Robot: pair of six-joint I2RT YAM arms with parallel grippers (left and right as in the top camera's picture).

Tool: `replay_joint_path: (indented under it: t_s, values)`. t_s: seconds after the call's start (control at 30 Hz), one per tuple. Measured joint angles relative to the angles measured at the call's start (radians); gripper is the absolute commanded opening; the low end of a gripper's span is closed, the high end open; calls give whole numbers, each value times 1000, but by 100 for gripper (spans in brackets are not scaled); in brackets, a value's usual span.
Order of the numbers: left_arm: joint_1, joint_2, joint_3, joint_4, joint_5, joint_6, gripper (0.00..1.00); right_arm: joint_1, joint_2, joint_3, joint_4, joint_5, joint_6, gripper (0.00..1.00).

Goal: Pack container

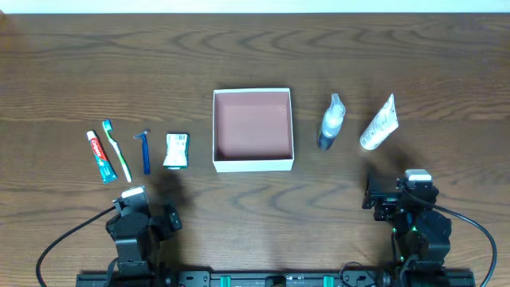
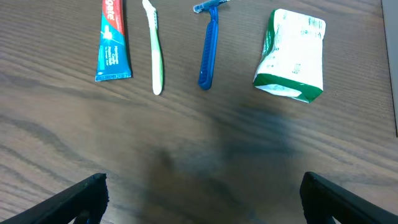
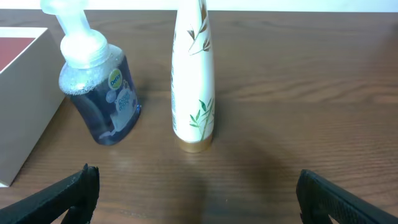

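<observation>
Tabletop [image 1: 80, 64]: dark wood grain under everything you see.
Your 9 o'clock row: toothpaste [image 1: 100, 156], toothbrush [image 1: 117, 151], blue razor [image 1: 145, 151], green-and-white packet [image 1: 177, 150], side by side, none touching.
Heads: brush bristles toward 11 o'clock, razor head toward 12.
Your 3 o'clock pair: blue pump bottle [image 1: 331, 123], white tube [image 1: 379, 124], standing apart, tube cap down.

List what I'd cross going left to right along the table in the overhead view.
Toothpaste tube → green toothbrush → blue razor → green-and-white packet → container → blue pump bottle → white tube.
</observation>
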Motion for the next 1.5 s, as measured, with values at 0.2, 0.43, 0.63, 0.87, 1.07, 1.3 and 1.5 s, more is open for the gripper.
replay_joint_path:
  t_s: [0.2, 0.43, 0.63, 0.87, 1.07, 1.3, 1.5]
  values:
    - [0, 0, 0, 0, 0, 0, 98, 0, 0, 0, 0, 0, 0, 99]
    - [0, 0, 0, 0, 0, 0, 98, 0, 0, 0, 0, 0, 0, 99]
    - [0, 0, 0, 0, 0, 0, 98, 0, 0, 0, 0, 0, 0, 99]
    - [0, 0, 0, 0, 0, 0, 98, 0, 0, 0, 0, 0, 0, 99]
    - [0, 0, 0, 0, 0, 0, 98, 0, 0, 0, 0, 0, 0, 99]
    - [0, 0, 0, 3, 0, 0, 98, 0, 0, 0, 0, 0, 0, 99]
    - [0, 0, -2, 25, 0, 4, 98, 0, 0, 0, 0, 0, 0, 99]
